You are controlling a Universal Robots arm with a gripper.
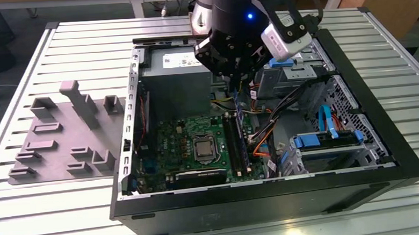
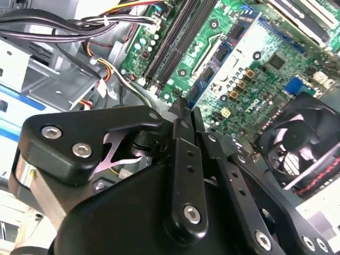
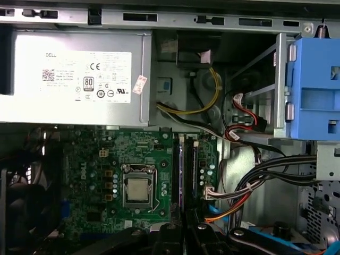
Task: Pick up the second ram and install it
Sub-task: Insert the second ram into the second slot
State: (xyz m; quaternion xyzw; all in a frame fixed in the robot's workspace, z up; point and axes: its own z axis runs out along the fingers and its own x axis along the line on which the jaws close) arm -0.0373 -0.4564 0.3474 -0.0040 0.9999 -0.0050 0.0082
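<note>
Black pincer point(image 2: 181, 103) hangs above the motherboard point(image 3: 101, 159), fingers pressed together, pinching the second ram point(image 1: 239, 128).

Bright, even room light falls from overhead, and the ribbed metal bench point(image 1: 71, 211) throws pale glare near the exterior view's lower edge. Inside the computer case point(image 1: 383, 157) it is dimmer, with the motherboard point(image 1: 189, 145) in shade. A blue indicator light point(image 1: 248, 16) glows on the arm. In the second wrist view the black hand point(image 2: 180, 106) looms close and soft, while the fan point(image 2: 305, 141) sits dark.
</note>
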